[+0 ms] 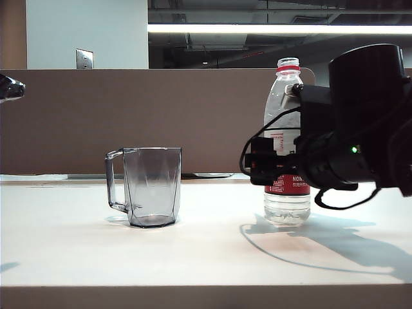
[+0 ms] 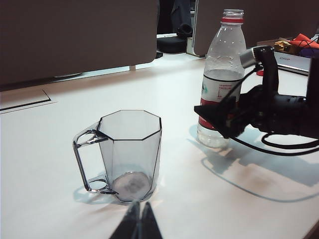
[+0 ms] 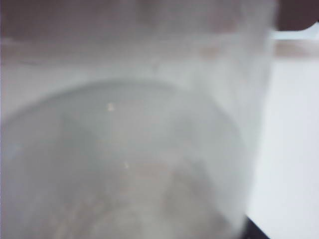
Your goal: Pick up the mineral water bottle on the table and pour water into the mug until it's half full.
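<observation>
Exterior view gives you the tall clear plastic mineral water bottle (image 1: 287, 138) with its red neck ring and red-and-white label, standing upright on the wide white table (image 1: 193, 251) at right; clear water (image 1: 287, 207) shows in its base below the label. Your right gripper (image 1: 262, 165), black and cabled, sits level at the label; its jaws stand spread, and you cannot tell from here whether they touch the plastic. Well apart to the left stands the smoky grey faceted transparent mug (image 1: 152, 187), upright, its squared handle turned away from the bottle.

Left wrist view shows you what the side view hides: the mug's (image 2: 130, 154) octagonal rim and bare bottom, the bottle's (image 2: 222, 79) open mouth with no cap, and the right gripper (image 2: 215, 115) reaching in at label height; the left gripper's own fingertips (image 2: 137, 224) lie pressed together at the frame edge, near the mug. Right wrist view is only a blurred close wall of the bottle (image 3: 129, 149).
</observation>
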